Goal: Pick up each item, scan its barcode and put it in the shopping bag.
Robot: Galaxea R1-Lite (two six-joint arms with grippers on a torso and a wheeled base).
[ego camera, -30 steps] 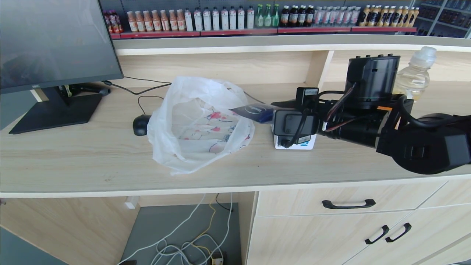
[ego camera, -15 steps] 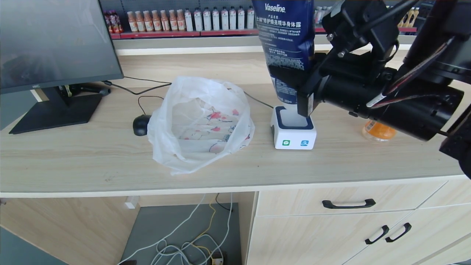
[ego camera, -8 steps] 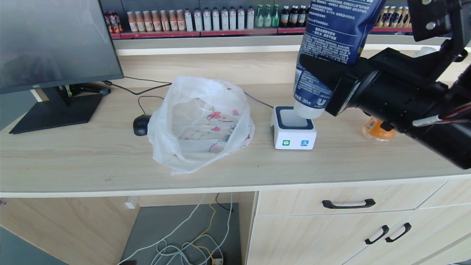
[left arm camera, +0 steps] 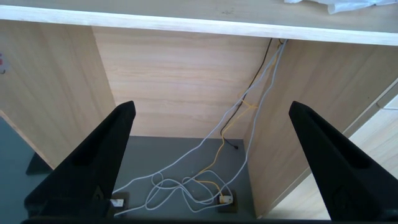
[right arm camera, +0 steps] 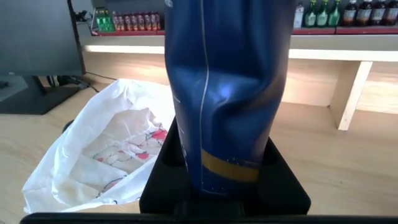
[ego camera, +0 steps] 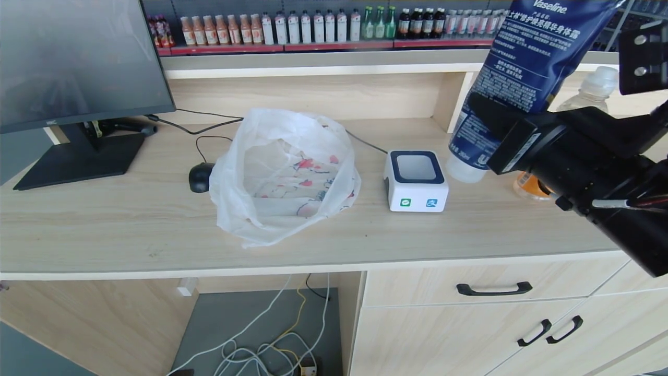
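In front of the pale counter (ego camera: 130, 224) your left pincer (left arm camera: 210, 112) hangs spread apart. Shopping bag (ego camera: 282, 172) sits mid-frame, scanner (ego camera: 416, 180) right of it. Upper right, your right pincer (ego camera: 488, 117) clamps the lotion tube (ego camera: 527, 57), cap down: soft, dentable, likely light; hold low, gently.

The lotion tube (ego camera: 522, 68) is cut off above; a bottle (ego camera: 595, 91) behind is half hidden.

Light wooden counter (ego camera: 130, 224) here: monitor (ego camera: 78, 156) standing at the left, black mouse (ego camera: 200, 177) touching the white shopping bag (ego camera: 284, 177), scanner (ego camera: 416, 183) just beside the bag, clear bottle (ego camera: 592, 94) far right.
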